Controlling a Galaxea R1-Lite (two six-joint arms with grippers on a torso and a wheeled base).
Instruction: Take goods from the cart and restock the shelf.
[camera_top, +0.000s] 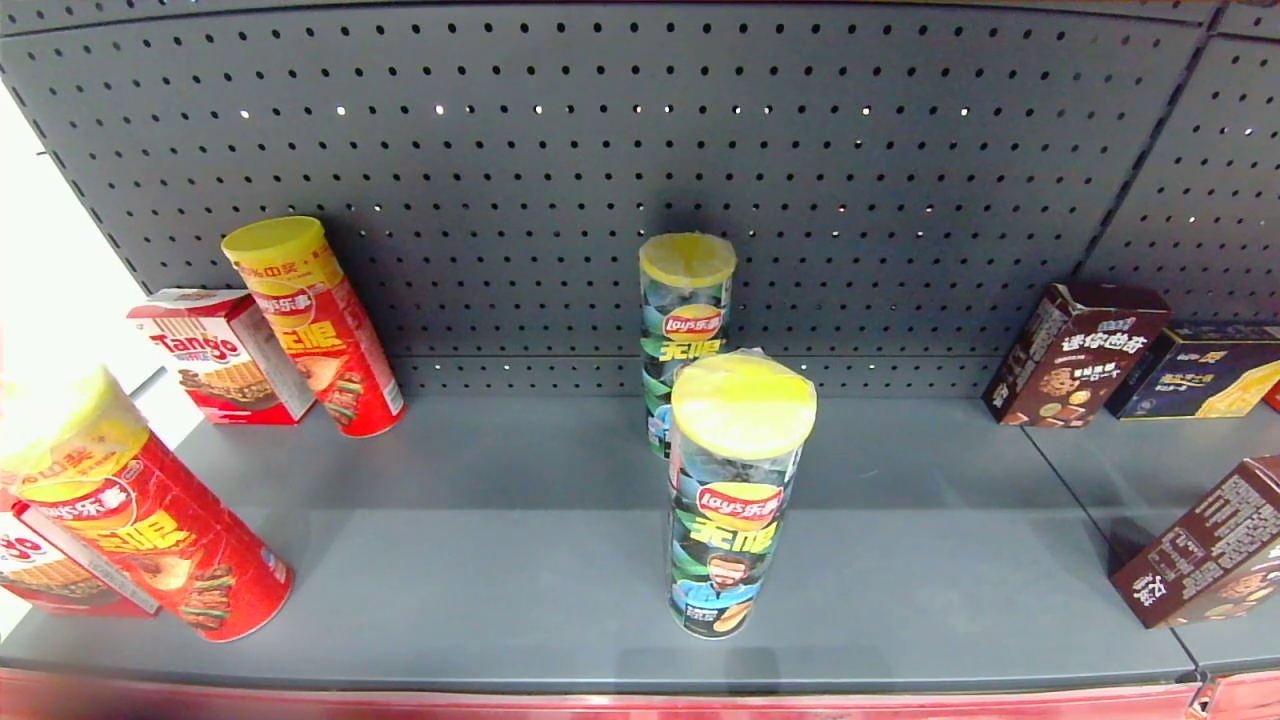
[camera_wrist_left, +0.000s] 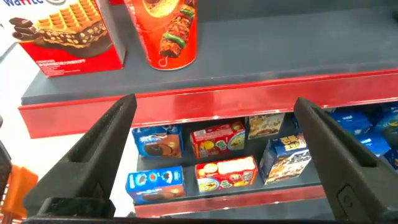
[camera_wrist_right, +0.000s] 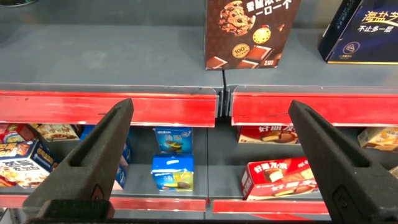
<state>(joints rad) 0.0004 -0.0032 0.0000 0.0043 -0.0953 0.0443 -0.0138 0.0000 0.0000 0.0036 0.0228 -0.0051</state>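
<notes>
Shelf board, grey, carries two green cans at its middle. The near green can stands upright towards the front edge. The far green can stands upright just behind it, close to the pegboard back.

At far left a red can stands beside a wafer box. At near left a second red can stands against another wafer box, close to the red front rail. To the right stand a brown cookie box and a dark blue box, with a second brown box nearer the front.

The left gripper hangs in front of the rail, below the near-left wafer box and red can. Its jaws are spread wide and hold nothing. The right gripper is likewise spread and empty, in front of the rail below the near brown box. Small snack boxes fill the lower shelf behind both. Nothing stands between the grippers and the shelf front.
</notes>
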